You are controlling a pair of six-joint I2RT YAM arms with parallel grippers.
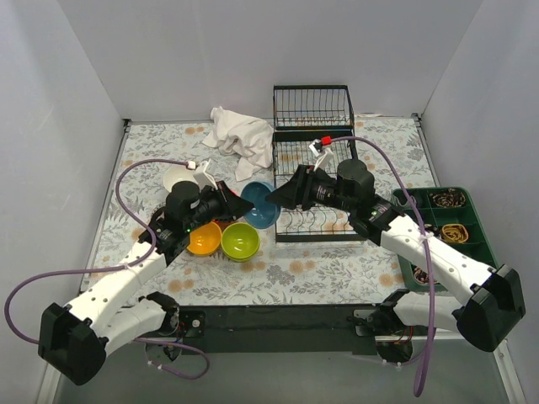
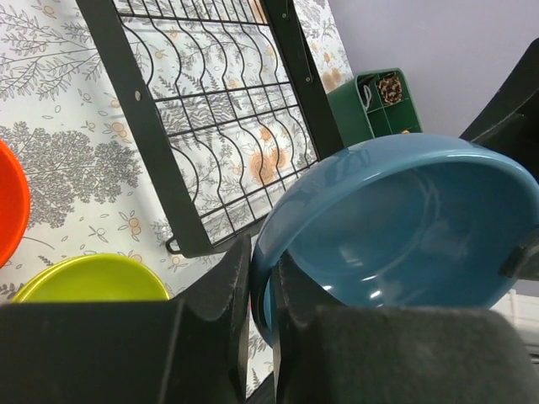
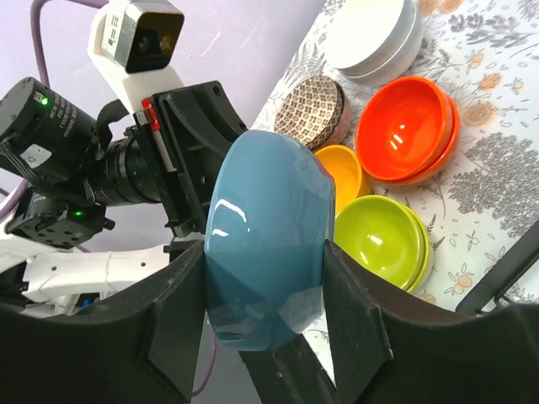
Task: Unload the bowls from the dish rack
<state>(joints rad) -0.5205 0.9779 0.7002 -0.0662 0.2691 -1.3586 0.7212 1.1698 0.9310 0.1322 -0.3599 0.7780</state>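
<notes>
Midair above the bench (image 1: pixel 337 269), the left hand (image 2: pixel 261 282) is clamped on the rim of the blue bowl (image 3: pixel 265 227). The right hand (image 3: pixel 265 261) grips the same bowl across its sides, holding it tilted on edge. The dish rack (image 1: pixel 312 130) lies just beneath and behind the right hand. A green bowl (image 1: pixel 240 241) and an orange bowl (image 1: pixel 204 238) sit below the left hand.

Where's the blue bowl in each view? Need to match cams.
Top external: blue bowl at centre, just left of the dish rack.
Left wrist: blue bowl fills the right half.
Right wrist: blue bowl at centre, edge-on.
Shared landmark: lime bowl, in all three.
</notes>
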